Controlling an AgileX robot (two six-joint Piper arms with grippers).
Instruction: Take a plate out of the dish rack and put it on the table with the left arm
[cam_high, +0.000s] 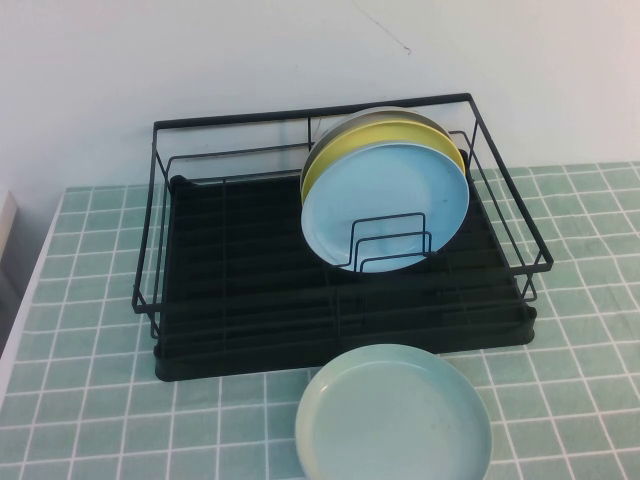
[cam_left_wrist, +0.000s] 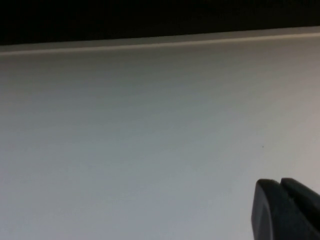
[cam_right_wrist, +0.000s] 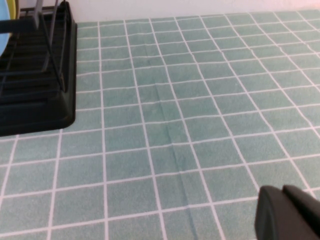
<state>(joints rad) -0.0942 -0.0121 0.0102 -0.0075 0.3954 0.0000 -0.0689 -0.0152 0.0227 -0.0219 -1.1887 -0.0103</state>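
Currently, the left gripper (cam_left_wrist: 285, 210) is seen closed and empty, facing a blank wall, away from the dish rack (cam_high: 240, 270). The plate (cam_high: 385, 205) is stood upright in the rack's right half, foremost. Being glossy, rigid and breakable, it is best gripped at its upper rim. The right gripper (cam_right_wrist: 287, 212) is parked above the table (cam_right_wrist: 200, 125); its fingers are closed and empty.
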